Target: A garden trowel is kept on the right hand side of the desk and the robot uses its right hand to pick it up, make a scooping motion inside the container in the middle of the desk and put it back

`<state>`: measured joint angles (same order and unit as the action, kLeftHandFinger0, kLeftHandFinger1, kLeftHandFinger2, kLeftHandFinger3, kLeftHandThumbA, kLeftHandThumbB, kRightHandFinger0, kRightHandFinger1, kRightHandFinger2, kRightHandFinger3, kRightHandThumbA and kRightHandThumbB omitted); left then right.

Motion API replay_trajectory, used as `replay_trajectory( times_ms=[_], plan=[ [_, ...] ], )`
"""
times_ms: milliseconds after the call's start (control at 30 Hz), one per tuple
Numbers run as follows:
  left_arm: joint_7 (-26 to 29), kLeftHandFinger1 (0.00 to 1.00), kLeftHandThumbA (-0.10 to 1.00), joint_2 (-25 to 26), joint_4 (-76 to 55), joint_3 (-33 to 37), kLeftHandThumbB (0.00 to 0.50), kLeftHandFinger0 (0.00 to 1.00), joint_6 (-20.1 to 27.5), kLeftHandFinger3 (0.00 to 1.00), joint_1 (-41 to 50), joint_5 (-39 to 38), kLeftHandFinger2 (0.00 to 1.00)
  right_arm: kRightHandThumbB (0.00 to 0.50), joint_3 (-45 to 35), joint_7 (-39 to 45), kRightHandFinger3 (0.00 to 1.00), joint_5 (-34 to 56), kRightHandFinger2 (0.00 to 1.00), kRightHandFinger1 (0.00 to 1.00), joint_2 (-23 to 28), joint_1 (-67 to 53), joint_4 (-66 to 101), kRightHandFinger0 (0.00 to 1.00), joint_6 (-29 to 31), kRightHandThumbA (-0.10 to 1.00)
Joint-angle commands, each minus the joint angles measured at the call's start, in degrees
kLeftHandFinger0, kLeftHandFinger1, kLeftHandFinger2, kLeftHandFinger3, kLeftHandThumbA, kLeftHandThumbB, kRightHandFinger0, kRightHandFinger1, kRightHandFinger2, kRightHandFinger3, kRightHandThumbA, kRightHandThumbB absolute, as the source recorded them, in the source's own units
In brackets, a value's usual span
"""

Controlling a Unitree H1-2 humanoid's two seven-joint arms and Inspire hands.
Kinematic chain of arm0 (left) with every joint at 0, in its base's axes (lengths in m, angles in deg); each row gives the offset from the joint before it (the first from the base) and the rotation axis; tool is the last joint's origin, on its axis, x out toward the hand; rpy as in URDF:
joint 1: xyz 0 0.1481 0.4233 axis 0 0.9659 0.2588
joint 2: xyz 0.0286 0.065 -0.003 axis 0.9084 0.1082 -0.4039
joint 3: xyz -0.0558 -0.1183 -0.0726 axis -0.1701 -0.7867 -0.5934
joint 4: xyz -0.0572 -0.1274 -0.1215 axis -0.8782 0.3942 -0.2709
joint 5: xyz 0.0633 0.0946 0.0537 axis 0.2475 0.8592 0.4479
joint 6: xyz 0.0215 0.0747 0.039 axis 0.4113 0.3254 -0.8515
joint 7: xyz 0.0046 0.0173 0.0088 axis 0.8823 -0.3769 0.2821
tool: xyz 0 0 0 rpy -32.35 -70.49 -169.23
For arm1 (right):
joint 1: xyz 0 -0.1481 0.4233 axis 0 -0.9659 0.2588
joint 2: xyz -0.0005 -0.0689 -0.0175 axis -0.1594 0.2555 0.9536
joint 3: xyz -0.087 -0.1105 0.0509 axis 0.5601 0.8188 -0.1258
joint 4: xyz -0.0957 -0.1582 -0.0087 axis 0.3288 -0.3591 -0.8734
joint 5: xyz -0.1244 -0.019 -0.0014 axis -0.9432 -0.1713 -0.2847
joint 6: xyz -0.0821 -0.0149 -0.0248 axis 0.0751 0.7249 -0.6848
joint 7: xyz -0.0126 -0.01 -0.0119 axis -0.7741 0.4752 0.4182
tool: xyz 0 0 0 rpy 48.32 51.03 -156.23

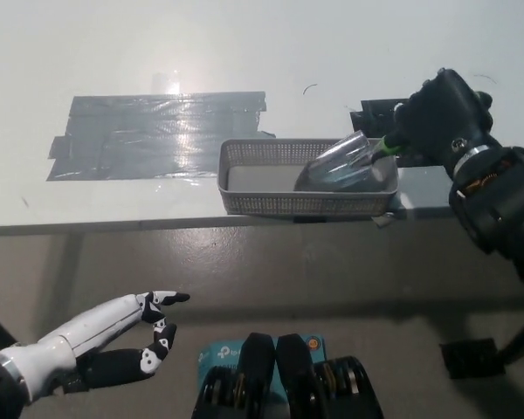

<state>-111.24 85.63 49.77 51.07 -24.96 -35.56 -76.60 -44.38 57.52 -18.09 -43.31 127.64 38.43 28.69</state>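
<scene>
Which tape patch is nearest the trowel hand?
The small black patch, beside the right hand holding the trowel; the big grey patch lies further left, past the container.

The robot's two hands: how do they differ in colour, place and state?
The left hand is white; the right hand is black. The left hand hangs in front of the desk; the right hand is over the desk. The left hand holds nothing; the right hand grips the trowel, its blade inside the container.
</scene>
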Motion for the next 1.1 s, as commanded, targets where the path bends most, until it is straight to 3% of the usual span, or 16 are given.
replay_trajectory(
  times_ms=[0, 33, 67, 200, 233, 333, 500, 667, 733, 767, 900, 933, 1000, 1033, 1067],
  plan=[
    [-1.59, 1.0, 1.0, 0.3, -1.24, -1.42, 0.254, 1.0, -0.77, 1.0, -1.28, 0.77, 1.0, 0.0, -0.47, -2.32, 0.13, -1.89, 0.47, 0.0, -0.7, -0.12, 1.49, 0.0, 0.47, 0.07],
    [-1.69, 1.0, 1.0, 0.25, -1.13, -1.36, 0.257, 1.0, -0.77, 1.0, -1.37, 0.92, 1.0, 0.0, -0.18, -1.75, 0.23, -1.86, 0.45, 0.01, -0.85, -0.47, 1.64, 0.0, 0.74, 0.14],
    [-1.82, 1.0, 1.0, 0.36, -1.21, -1.16, 0.26, 1.0, -0.77, 1.0, -1.58, 1.47, 1.0, 0.0, 0.06, -1.93, 0.26, -2.25, 0.38, 0.0, -1.23, -0.94, 1.31, 0.0, 0.57, 0.16],
    [-2.74, 1.0, 1.0, 0.34, -1.55, -1.12, 0.232, 1.0, -0.77, 1.0, -1.91, 1.73, 1.0, 0.0, -0.35, -1.18, 0.19, -2.5, 0.33, 0.0, -2.72, -2.41, 1.11, 0.0, -0.53, 0.12],
    [-3.25, 1.0, 1.0, 0.04, -1.51, -1.27, 0.24, 1.0, -0.77, 1.0, -1.97, 2.05, 1.0, 0.0, 0.31, -3.48, 0.18, -2.88, 0.32, 0.0, -2.98, -3.06, 0.83, 0.0, -0.09, 0.07],
    [-3.14, 1.0, 1.0, 0.1, -1.25, -0.81, 0.24, 1.0, -0.77, 1.0, -2.09, 1.77, 1.0, 0.0, 0.08, -2.26, 0.25, -2.34, 0.35, 0.0, -5.53, -3.38, -0.99, 0.0, -1.38, -0.01],
    [-3.2, 1.0, 1.0, 0.0, -1.04, 0.2, 0.251, 1.0, -0.77, 1.0, -2.35, 2.27, 1.0, 0.0, -0.09, -2.41, 0.25, -2.93, 0.36, 0.0, -8.3, -4.29, -2.65, 0.0, -2.92, 0.01],
    [-3.24, 1.0, 1.0, -0.21, -0.86, 0.88, 0.25, 1.0, -0.77, 1.0, -2.44, 2.04, 1.0, 0.0, -1.64, -3.34, 0.15, -0.9, 0.38, 0.0, -13.64, -2.72, -8.09, 0.0, -5.82, -0.1],
    [-3.57, 1.0, 1.0, -0.31, -0.92, 0.95, 0.258, 1.0, -0.77, 1.0, -2.51, 2.6, 1.0, 0.0, -1.88, -3.31, 0.14, -0.9, 0.37, 0.0, -14.29, -2.42, -8.93, 0.0, -6.1, -0.1],
    [-3.83, 1.0, 1.0, -0.58, -0.77, 0.76, 0.25, 1.0, -0.77, 1.0, -2.52, 2.53, 1.0, 0.0, -2.62, -3.34, 0.21, -0.01, 0.41, 0.02, -15.56, -1.93, -10.21, 0.0, -7.11, -0.1],
    [-3.89, 1.0, 1.0, -0.78, -0.52, 1.28, 0.259, 1.0, -0.77, 1.0, -2.77, 2.62, 1.0, 0.0, -3.36, -3.19, 0.19, 0.24, 0.38, 0.0, -16.89, -1.73, -11.38, 0.0, -8.03, -0.1],
    [-3.47, 1.0, 1.0, -0.66, -0.53, 1.53, 0.261, 1.0, -0.77, 1.0, -2.77, 2.91, 1.0, 0.0, -3.42, -3.51, 0.23, 0.64, 0.37, 0.0, -17.53, -1.63, -11.73, 0.0, -8.21, -0.1],
    [-3.47, 1.0, 1.0, -0.71, -0.32, 1.25, 0.25, 1.0, -0.77, 1.0, -2.79, 1.9, 1.0, 0.0, -3.78, -3.36, 0.13, 1.31, 0.3, 0.0, -18.13, -1.68, -12.14, 0.0, -8.71, -0.1],
    [-3.33, 1.0, 1.0, -0.77, -0.33, 1.04, 0.252, 1.0, -0.77, 1.0, -2.68, 1.76, 1.0, 0.0, -4.38, -2.24, 0.23, 1.89, 0.32, 0.0, -18.51, -1.75, -12.21, 0.0, -9.44, -0.1],
    [-3.16, 1.0, 1.0, -0.66, -0.29, 1.12, 0.25, 1.0, -0.77, 1.0, -2.52, 1.5, 1.0, 0.0, -5.01, -1.46, 0.2, 2.37, 0.31, 0.0, -18.82, -2.04, -12.25, 0.0, -10.27, -0.1]
  ],
)
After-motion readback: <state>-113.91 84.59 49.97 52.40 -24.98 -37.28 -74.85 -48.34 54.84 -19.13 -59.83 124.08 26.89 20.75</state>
